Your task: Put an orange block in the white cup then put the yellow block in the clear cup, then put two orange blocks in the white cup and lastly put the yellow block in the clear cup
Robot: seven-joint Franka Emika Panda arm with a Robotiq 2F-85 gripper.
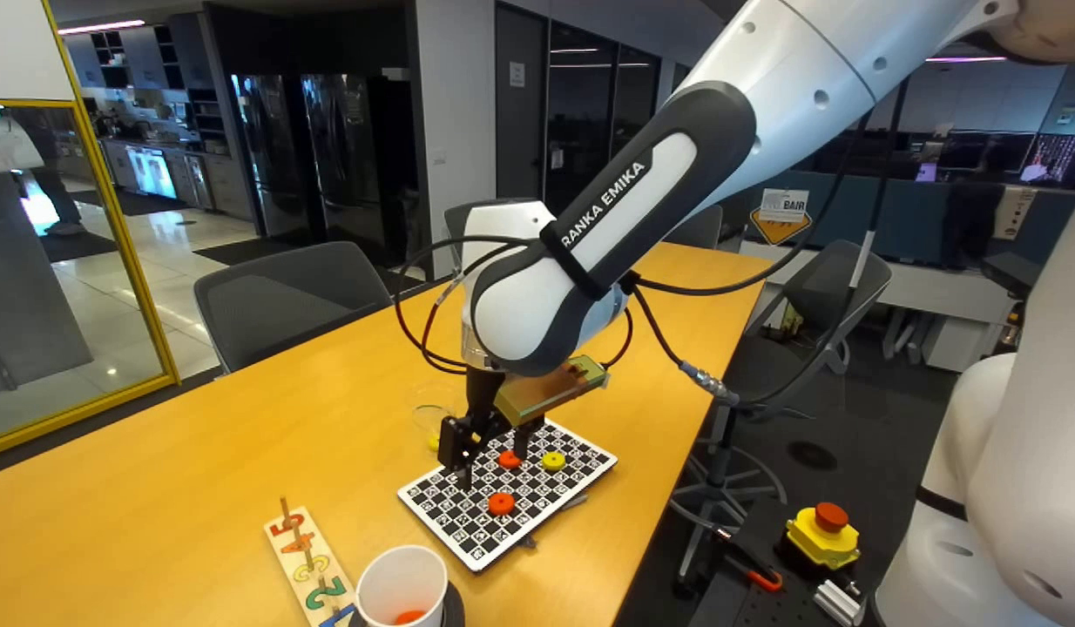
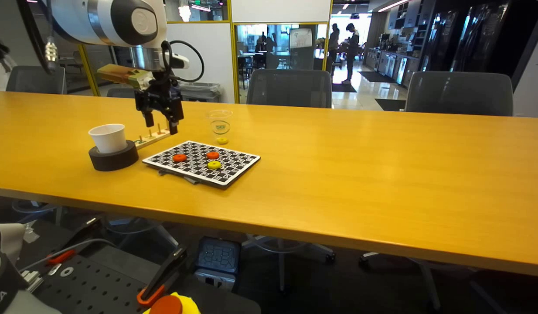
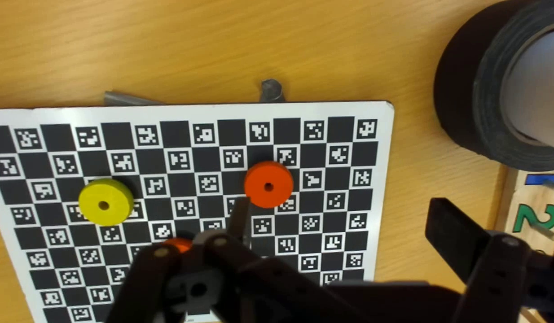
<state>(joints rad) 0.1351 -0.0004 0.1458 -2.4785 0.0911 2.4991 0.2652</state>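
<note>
The Robotiq gripper (image 2: 161, 124) hangs above the wooden table (image 2: 360, 174), its two fingers spread wide apart; in the wrist view, one shows in front of the checkered board (image 3: 304, 110) and the other past the board's right edge. In an exterior view, the board carries a left orange block (image 2: 179, 158), a right orange block (image 2: 212, 155) and, just nearer than the latter, a yellow block (image 2: 214, 165); all three are thick discs. There the white cup (image 2: 108, 140) stands left of the board, seated in a black tape roll (image 2: 114, 161); in an exterior view a further orange block (image 1: 409, 616) shows inside it, only partly visible. The clear cup (image 2: 219, 122) stands upright just past the board's far edge, with green printing on its wall and a second yellow block (image 2: 222, 141) at its bottom. Just beyond the tape roll lies a wooden number pegboard (image 1: 315, 562) with coloured digits and upright pegs. Two grey pieces (image 3: 271, 91) poke out from under the board's near edge. Mesh-backed chairs (image 2: 289, 88) line the table's far side, and a yellow emergency stop button (image 1: 821, 540) with a red top stands at the near right in an exterior view.
</note>
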